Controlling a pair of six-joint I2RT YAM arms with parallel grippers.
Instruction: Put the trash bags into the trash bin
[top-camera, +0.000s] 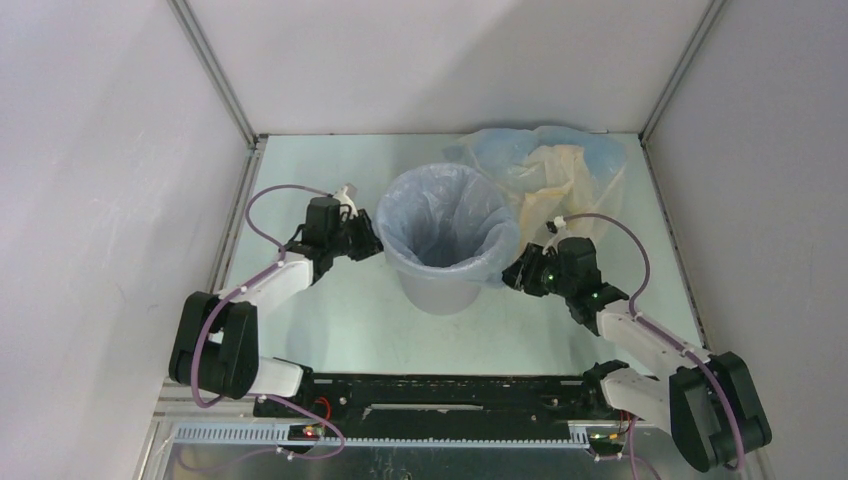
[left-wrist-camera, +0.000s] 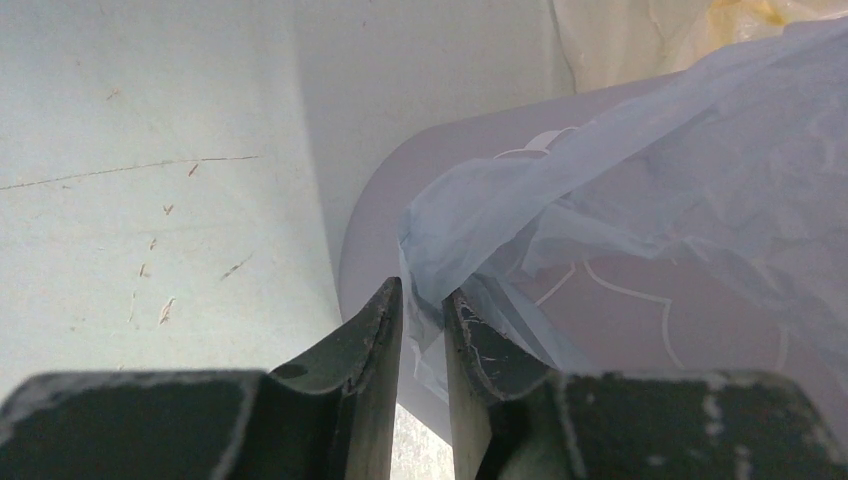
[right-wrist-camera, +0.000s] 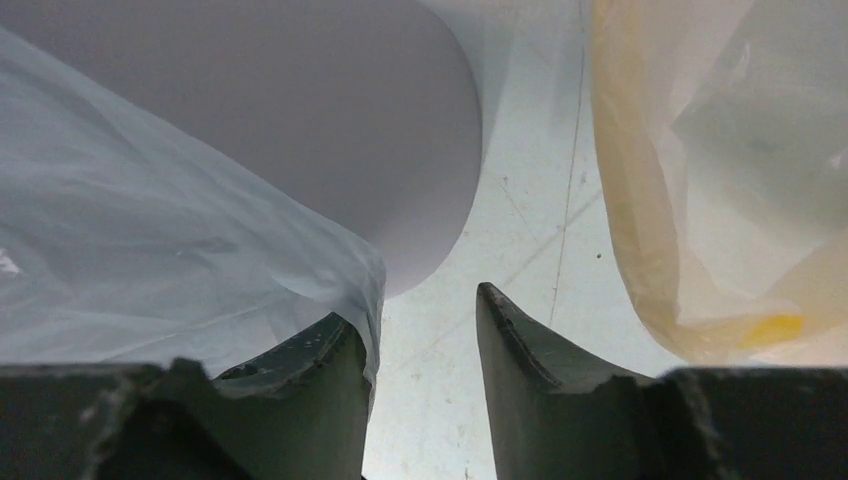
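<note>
Left gripper (left-wrist-camera: 424, 300) is almost closed, its two fingers pinching a fold of the blue-grey bag (top-camera: 447, 205) where the film comes over the left rim of the bin (top-camera: 440, 290). The left wrist view shows the plastic bunched in the thin gap between them. Right gripper (right-wrist-camera: 415, 310) sits at the opposite, right side of the bin with its fingers apart and bare table (top-camera: 330, 320) showing between them. The bag's hem drapes over the finger (right-wrist-camera: 310, 370) nearer the bin, but nothing is clamped there. White walls (top-camera: 100, 150) close in the pale, scuffed table on the left, right and far sides. The bin stands upright near the middle of it, between the two grippers, mouth open to the top. The blue-grey bag is spread open inside the bin as a liner, its crinkled hem turned out over the rim all the way round and hanging lowest at the front right, beside the right gripper. Two more bags lie crumpled together at the far right corner of the table, behind the bin. The blue bag (top-camera: 500, 150) is close to the bin's back rim, though whether it touches cannot be told, and the cream bag (top-camera: 560, 170) is partly wrapped in it. In the right wrist view the cream film rises just beside the outer finger.
</note>
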